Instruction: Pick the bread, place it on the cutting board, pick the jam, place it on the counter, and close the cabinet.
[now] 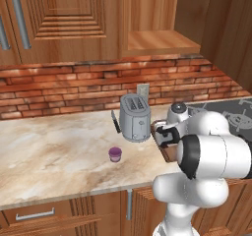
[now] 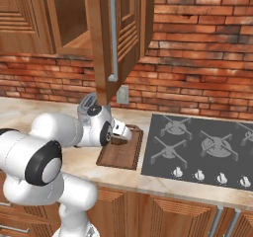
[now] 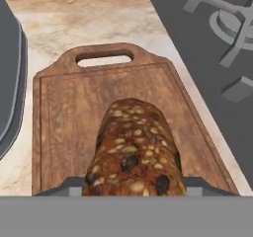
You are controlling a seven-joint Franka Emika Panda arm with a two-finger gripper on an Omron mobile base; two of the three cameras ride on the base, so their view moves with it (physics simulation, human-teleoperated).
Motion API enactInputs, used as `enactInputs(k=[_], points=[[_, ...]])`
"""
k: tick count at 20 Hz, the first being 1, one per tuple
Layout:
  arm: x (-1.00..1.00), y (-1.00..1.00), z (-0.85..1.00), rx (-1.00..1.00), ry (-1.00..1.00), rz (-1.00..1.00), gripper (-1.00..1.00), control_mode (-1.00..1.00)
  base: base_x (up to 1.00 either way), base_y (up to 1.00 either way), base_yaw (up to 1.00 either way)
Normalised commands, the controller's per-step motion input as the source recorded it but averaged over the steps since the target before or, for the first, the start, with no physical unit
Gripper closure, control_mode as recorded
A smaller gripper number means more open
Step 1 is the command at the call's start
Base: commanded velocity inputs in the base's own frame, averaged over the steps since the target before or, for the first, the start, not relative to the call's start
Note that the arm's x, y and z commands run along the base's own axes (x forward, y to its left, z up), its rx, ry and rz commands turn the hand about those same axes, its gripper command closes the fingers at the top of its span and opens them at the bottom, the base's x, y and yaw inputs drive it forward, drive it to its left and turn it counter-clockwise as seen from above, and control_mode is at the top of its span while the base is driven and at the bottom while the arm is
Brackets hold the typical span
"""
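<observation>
Left base view: jam [image 1: 115, 154] upright on the tabletop [image 1: 54, 146], in front of the toaster [image 1: 134, 117]; my arm covers most of the board [image 1: 165, 149]; cabinet [image 1: 162, 14] stands open above, its shelf bare. Right base view: my gripper [image 2: 123, 134] reaches low over the board [image 2: 121, 154], which lies between tabletop [image 2: 29, 110] and stove [image 2: 202, 149]; cabinet door [image 2: 116, 38] swung out, bar handle facing me. Hand view: bread [image 3: 133, 152], seeded and dark, clamped between my gripper's fingertips [image 3: 69, 185], over the middle of the board [image 3: 69, 107]; handle slot at the far end; whether the loaf touches the wood, I cannot tell.
</observation>
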Motion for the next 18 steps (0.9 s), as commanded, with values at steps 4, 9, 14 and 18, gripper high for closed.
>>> enactInputs(k=[4, 9, 14, 18], points=[[0.06, -0.08, -0.14, 0.0, 0.07, 0.0, 1.0, -1.0, 0.0, 0.0, 0.0], [0.0, -0.04, -0.13, 0.0, 0.06, 0.0, 1.0, -1.0, 0.0, 0.0, 0.0], [0.0, 0.0, 0.0, 0.0, 0.05, 0.0, -1.0, -1.0, 0.0, 0.0, 0.0], [0.0, 0.0, 0.0, 0.0, 0.0, 0.0, -1.0, -1.0, 0.0, 0.0, 0.0]])
